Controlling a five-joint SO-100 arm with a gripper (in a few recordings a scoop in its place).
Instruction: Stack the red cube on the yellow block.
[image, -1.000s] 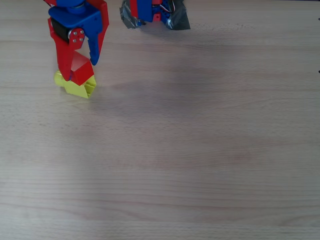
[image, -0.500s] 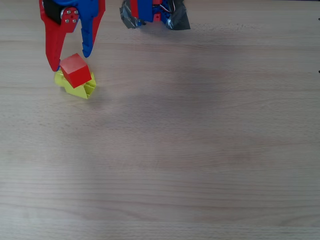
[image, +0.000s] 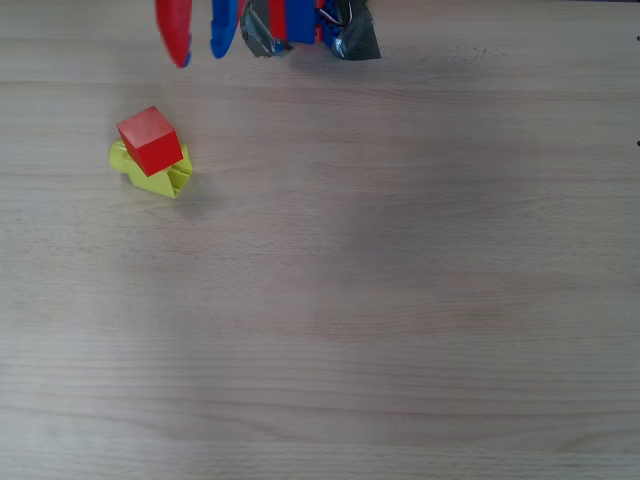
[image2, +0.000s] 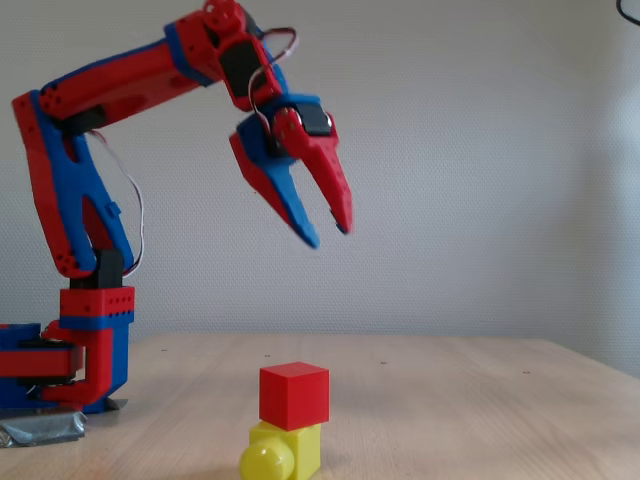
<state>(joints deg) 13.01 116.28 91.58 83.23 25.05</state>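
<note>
The red cube (image: 150, 139) (image2: 294, 394) rests on top of the yellow block (image: 163, 177) (image2: 288, 450), turned a little askew, at the table's left side in the overhead view. The block's round stub faces the camera in the fixed view. My red-and-blue gripper (image: 200, 48) (image2: 327, 233) hangs high above and behind the stack, clear of both. It is partly open with nothing between its fingers.
The arm's base (image2: 70, 360) stands at the back of the wooden table (image: 400, 300), held down with grey tape (image: 350, 40).
The gripper has let go of the red cube, partly closed, and lifted up and back toward the base. The cube stays on the yellow block.
</note>
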